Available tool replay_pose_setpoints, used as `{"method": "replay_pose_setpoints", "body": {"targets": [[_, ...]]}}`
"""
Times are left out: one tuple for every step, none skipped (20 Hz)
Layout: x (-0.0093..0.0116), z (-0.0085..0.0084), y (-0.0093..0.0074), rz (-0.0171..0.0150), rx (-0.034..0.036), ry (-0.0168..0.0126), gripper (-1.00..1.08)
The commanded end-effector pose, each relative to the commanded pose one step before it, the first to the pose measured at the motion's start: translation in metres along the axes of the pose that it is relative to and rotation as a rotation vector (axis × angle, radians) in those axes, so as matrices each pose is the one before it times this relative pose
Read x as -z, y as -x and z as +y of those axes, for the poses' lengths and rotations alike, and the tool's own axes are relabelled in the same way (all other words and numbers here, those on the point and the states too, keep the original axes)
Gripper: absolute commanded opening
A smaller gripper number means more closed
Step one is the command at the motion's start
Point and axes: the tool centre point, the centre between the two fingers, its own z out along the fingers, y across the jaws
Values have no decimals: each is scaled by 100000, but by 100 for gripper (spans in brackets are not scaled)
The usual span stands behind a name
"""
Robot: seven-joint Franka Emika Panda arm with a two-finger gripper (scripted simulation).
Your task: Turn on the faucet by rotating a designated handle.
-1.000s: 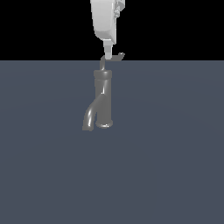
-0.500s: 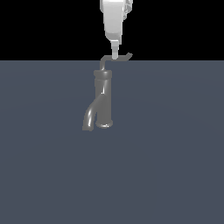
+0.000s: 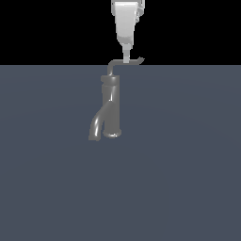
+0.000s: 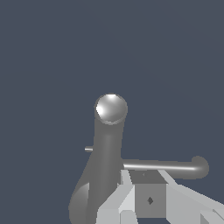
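The grey metal faucet (image 3: pixel 111 106) stands upright, its curved spout (image 3: pixel 96 128) bending down toward the exterior view's left. Its thin L-shaped handle (image 3: pixel 123 62) sticks out from the top toward the exterior view's right and ends in a small upturned tip (image 3: pixel 141 60). My gripper (image 3: pixel 126 59) comes straight down from above, shut, its narrow tip touching the rod about midway along. In the wrist view the handle (image 4: pixel 166 165) runs just past my gripper (image 4: pixel 145 176), beside the thick faucet (image 4: pixel 107 144). Nothing is held between the fingers.
The faucet stands on a flat dark blue-grey floor (image 3: pixel 179 179) that stretches in every direction. Beyond its far edge the background is black.
My gripper has moved toward the exterior view's right along the top of the faucet. The handle now reaches further to that side, having swung with the gripper.
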Motion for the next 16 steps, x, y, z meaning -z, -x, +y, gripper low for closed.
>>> {"method": "replay_pose_setpoints", "body": {"targets": [[-9,-1104,-795,160,-1157,-895,-100],[0,-265,-137,30,-193,-8,-100],[0,-263,-133,29,-187,-8,-100],[0,-262,-133,29,-187,-8,-100],[0,-261,-129,28,-180,-8,-100],[0,-260,-133,28,-187,-8,-100],[0,-259,-132,28,-187,-8,-100],[0,-258,-129,27,-180,-8,-100],[0,-257,-132,28,-187,-8,-100],[0,-256,-128,27,-180,-8,-100],[0,-255,-128,27,-180,-7,-100],[0,-253,-128,27,-180,-7,-100],[1,-252,-128,27,-180,-7,-100],[1,-251,-128,27,-180,-7,-100],[1,-250,-127,27,-180,-7,-100],[1,-249,-127,27,-180,-7,-100]]}}
